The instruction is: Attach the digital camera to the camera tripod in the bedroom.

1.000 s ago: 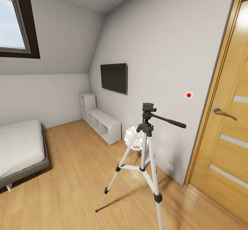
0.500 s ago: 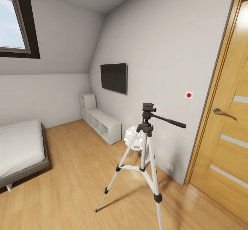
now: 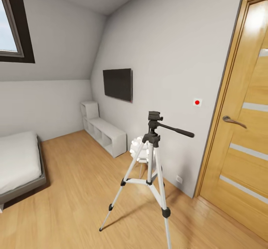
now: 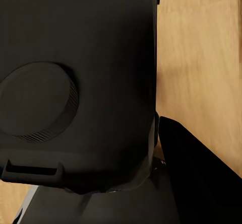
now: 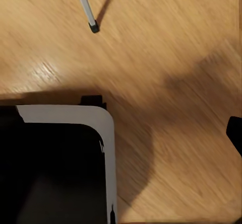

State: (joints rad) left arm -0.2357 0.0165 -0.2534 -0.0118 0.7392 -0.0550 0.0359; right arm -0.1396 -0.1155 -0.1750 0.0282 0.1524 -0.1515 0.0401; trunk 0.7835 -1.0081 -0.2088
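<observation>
Before you in the head view: the camera tripod (image 3: 150,169), standing upright on the light wood floor (image 3: 78,189) of the bedroom, three silver-white legs spread, black head on top with its long pan handle (image 3: 175,129) pointing toward the wooden door (image 3: 242,129). Just behind the tripod, a small white lamp-like cluster (image 3: 138,149) near the wall. On that wall: a dark TV (image 3: 118,84) and a small switch with a red dot (image 3: 197,102). Below the TV, a low white shelf unit (image 3: 102,131). At your left, a grey bed with white mattress (image 3: 18,167), well apart from the tripod; above it, a dark-framed window (image 3: 13,29). Your right wrist view looks down on the floor, with one tripod leg tip (image 5: 92,25) and a dark, white-edged part of the robot. Your left wrist view sits close against a dark housing with a round knurled cap (image 4: 38,100). Fingers, left and right: state cannot be told.
</observation>
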